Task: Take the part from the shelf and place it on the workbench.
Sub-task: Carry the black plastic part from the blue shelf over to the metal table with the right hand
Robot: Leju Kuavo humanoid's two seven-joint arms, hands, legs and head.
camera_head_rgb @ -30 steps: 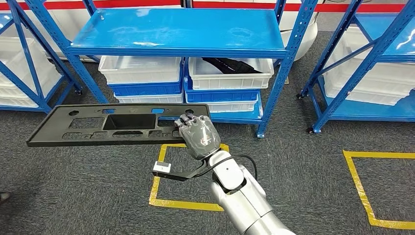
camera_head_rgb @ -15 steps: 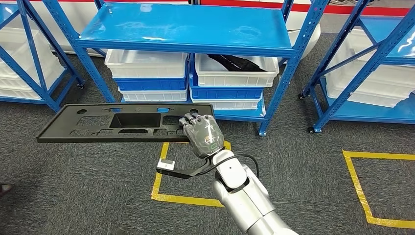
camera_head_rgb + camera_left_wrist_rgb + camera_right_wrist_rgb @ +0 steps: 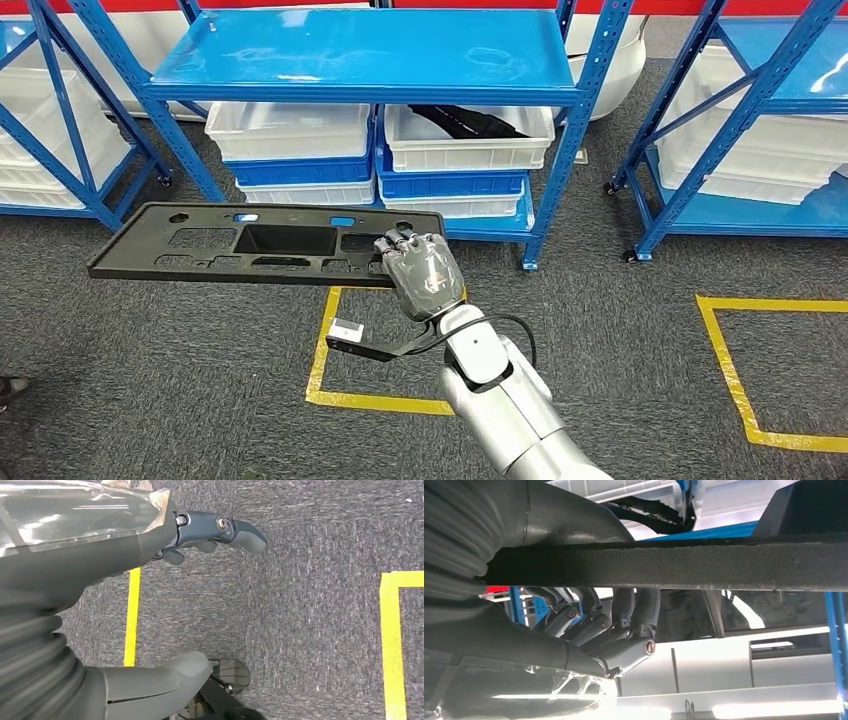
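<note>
No readable text, label, brand or number shows in any view. The surfaces carry no legible marks.

Head view looks down; wrist views sit close behind each hand.

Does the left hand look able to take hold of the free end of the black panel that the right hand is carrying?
Probably not as things stand. The left hand hangs low over the carpet, fingers apart, holding nothing. The right hand alone grips the black panel at one end. Nothing blocks the free end, but the left arm must first rise.
</note>
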